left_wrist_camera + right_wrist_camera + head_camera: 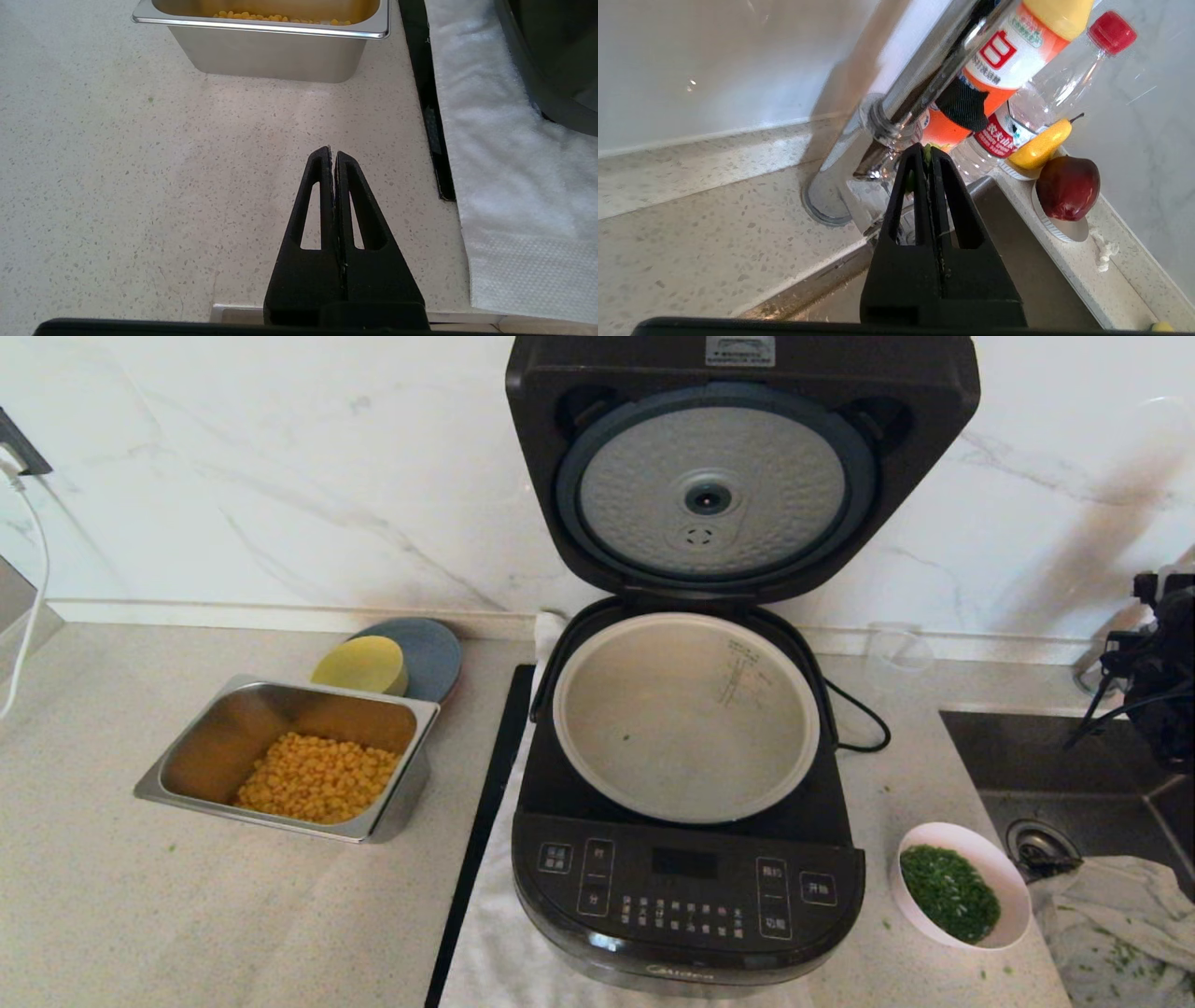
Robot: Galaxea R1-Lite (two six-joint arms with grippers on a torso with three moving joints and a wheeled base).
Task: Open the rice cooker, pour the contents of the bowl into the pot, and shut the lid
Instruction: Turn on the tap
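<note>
Lid (719, 476) raised, pot (686, 714) exposed. Bowl (962, 887) of greens sits right of the cooker, nearer the right hand (927, 156), fingers together, empty, above the sink; left hand (332, 156) likewise together.

A speckled beige stone counter (140, 896) fills the foreground. Behind it, from 9 to 3 o'clock, a white marble-veined wall (280, 476) rises, joined to the counter by a low pale upstand. At 3 o'clock a steel sink (1055, 756) is sunk into the counter, its drain (1034, 845) near 4 o'clock. A chrome faucet (896, 93) stands behind the sink. Soft daylight falls evenly.
</note>
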